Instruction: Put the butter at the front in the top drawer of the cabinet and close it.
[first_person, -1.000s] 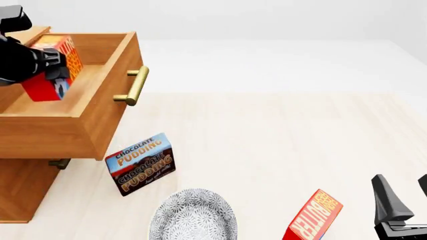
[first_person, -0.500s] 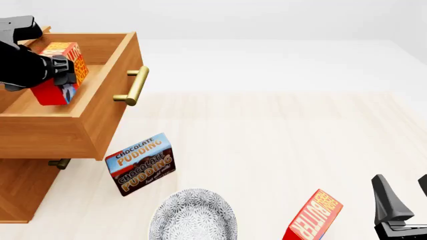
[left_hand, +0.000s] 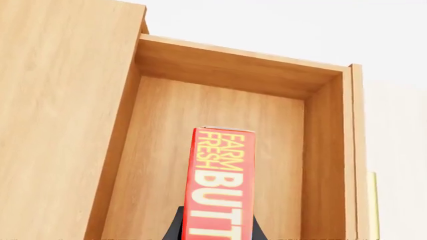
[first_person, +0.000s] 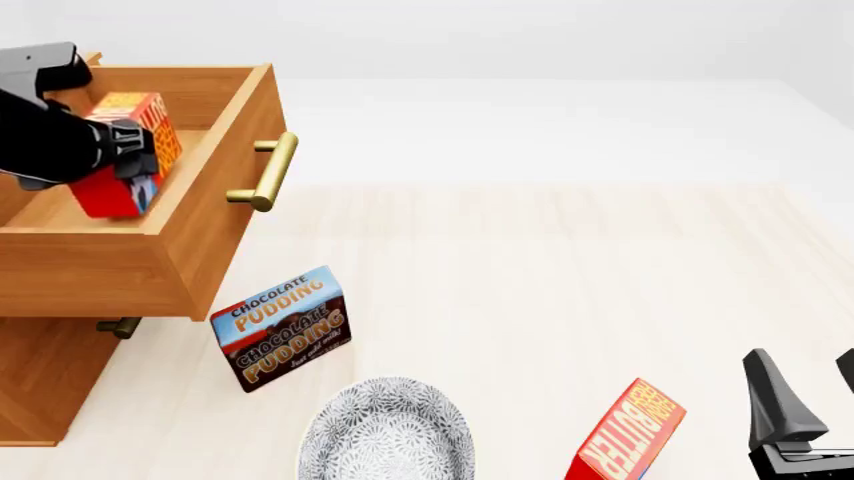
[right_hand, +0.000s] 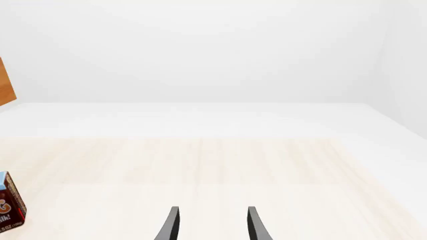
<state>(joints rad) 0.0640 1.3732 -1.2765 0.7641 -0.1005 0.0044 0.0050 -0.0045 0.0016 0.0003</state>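
Note:
The cabinet stands at the left with its top drawer pulled open, brass handle toward the table. My left gripper is shut on a red butter carton and holds it tilted inside the drawer's opening. From the left wrist, that butter stands between the fingers above the drawer's floor. A look-alike butter carton stands at the table's front, just left of my open right gripper, whose fingers are bare.
A chocolate pudding box stands on the table below the drawer's corner, also at the right wrist view's edge. A patterned grey bowl sits at the front centre. The lower drawer's handle peeks out under the open drawer.
My left gripper has carried the butter carton a little rightward and lower into the drawer. The right arm, the other carton, box and bowl have not moved.

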